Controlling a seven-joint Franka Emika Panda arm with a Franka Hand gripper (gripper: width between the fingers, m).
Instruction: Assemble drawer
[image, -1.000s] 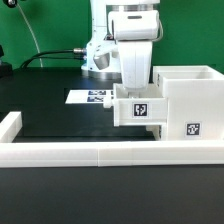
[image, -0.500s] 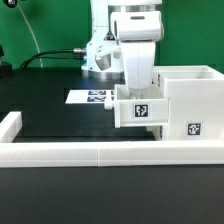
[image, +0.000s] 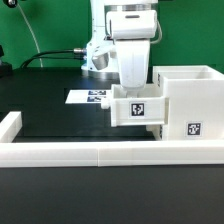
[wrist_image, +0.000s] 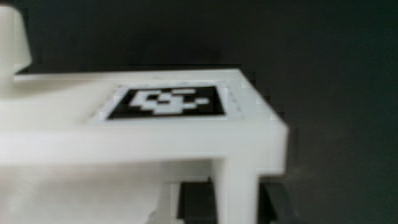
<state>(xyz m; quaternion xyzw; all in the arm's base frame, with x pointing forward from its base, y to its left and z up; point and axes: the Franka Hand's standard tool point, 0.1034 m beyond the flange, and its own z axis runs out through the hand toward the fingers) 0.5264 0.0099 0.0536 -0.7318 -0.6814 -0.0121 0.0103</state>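
Note:
A small white tray (image: 138, 108) with a black-and-white tag hangs just above the black table, its side against the tall white case (image: 190, 100) at the exterior view's right. The case carries its own tag low on its front. My gripper (image: 134, 88) reaches down from above and is shut on the tray's wall. In the wrist view the tray (wrist_image: 169, 135) fills the lower left with its tag on the outer face, and the gripper (wrist_image: 240, 200) has its dark fingers (wrist_image: 199, 200) on either side of a thin white wall. A second tray is not in view.
A low white rail (image: 90, 152) edges the table's front and turns up at the exterior view's left (image: 10, 125). The marker board (image: 88, 97) lies behind the tray. The arm's base (image: 100, 55) and a black cable stand at the back.
The gripper and the held tray have barely moved. The case has not moved.

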